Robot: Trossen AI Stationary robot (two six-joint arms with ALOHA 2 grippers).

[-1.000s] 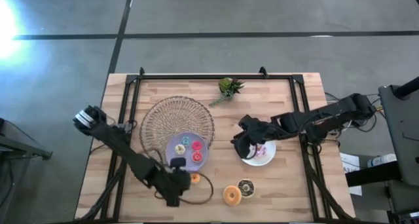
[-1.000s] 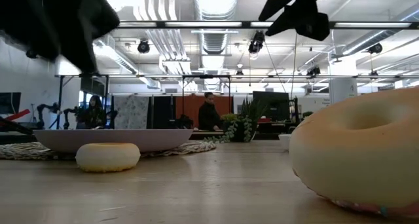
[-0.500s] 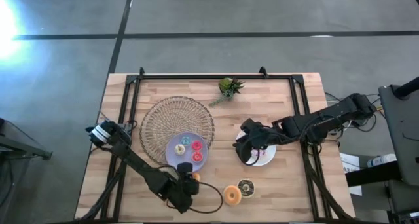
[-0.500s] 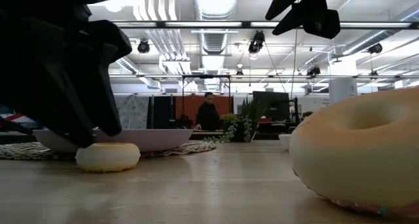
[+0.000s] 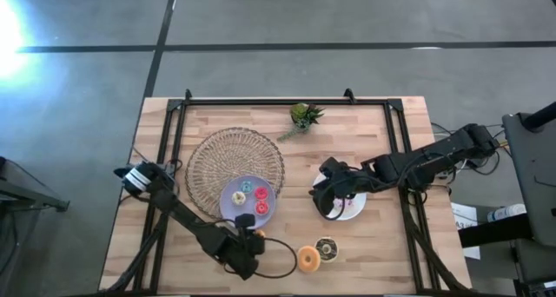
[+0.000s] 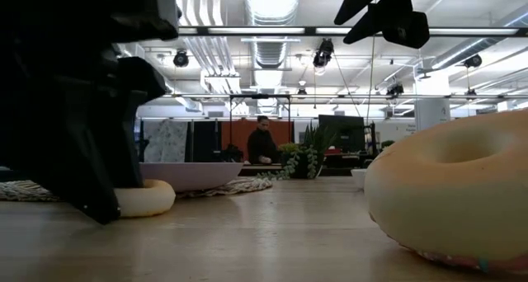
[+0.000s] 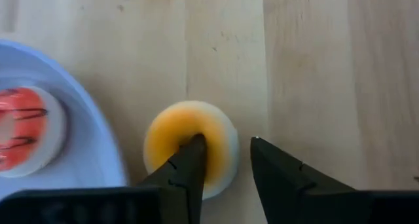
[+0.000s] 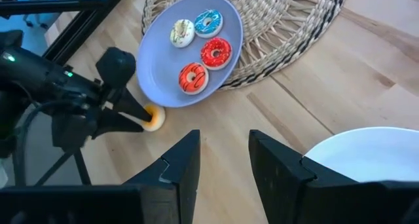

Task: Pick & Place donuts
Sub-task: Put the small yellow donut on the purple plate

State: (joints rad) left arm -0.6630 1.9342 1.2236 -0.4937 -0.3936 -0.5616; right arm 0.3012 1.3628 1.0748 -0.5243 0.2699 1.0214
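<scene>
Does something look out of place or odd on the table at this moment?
Nothing is spilled or damaged. The lilac plate sits half off the woven mat, overhanging its edge. Three donuts lie on bare wood: the small orange donut at the left tool, two more nearby.

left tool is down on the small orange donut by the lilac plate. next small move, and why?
Probably finish closing, then lift. In the left wrist view the left tool has one finger in the orange donut's hole and the other outside its rim, with a gap left. The donut lies on the table just off the lilac plate.
</scene>
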